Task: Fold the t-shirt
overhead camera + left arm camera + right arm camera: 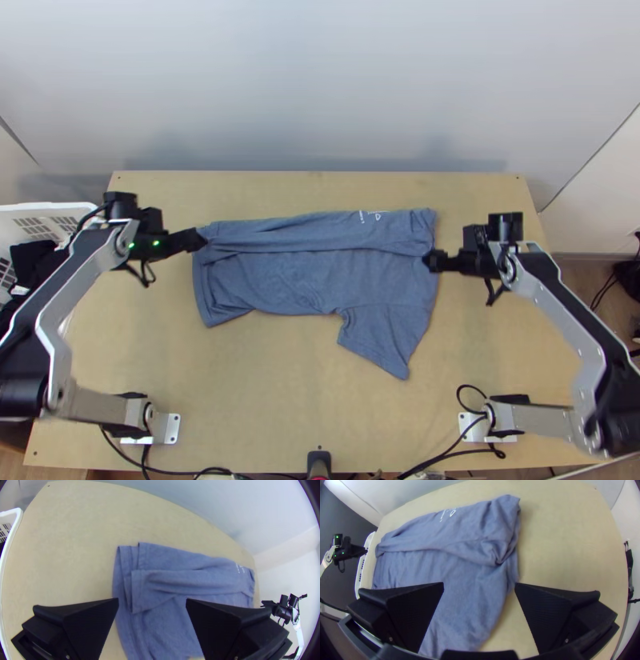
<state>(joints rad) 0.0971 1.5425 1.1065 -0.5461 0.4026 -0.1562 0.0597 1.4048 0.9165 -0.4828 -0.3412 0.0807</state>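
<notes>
Blue-grey t-shirt (296, 276), far side folded over, one sleeve spread, on table (264, 400)

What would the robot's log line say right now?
shirt: far side folded over | near sleeve: sticking out | left end effector: open | right end effector: open

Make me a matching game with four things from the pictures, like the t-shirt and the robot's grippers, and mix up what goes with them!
1. T-shirt
2. Basket
3. Left gripper
4. Right gripper

A. Open, at the t-shirt's right end
B. Blue, one long side folded over
C. Open, at the t-shirt's left end
D. White, with holes in its side

Pairs: 1-B, 2-D, 3-C, 4-A
</notes>
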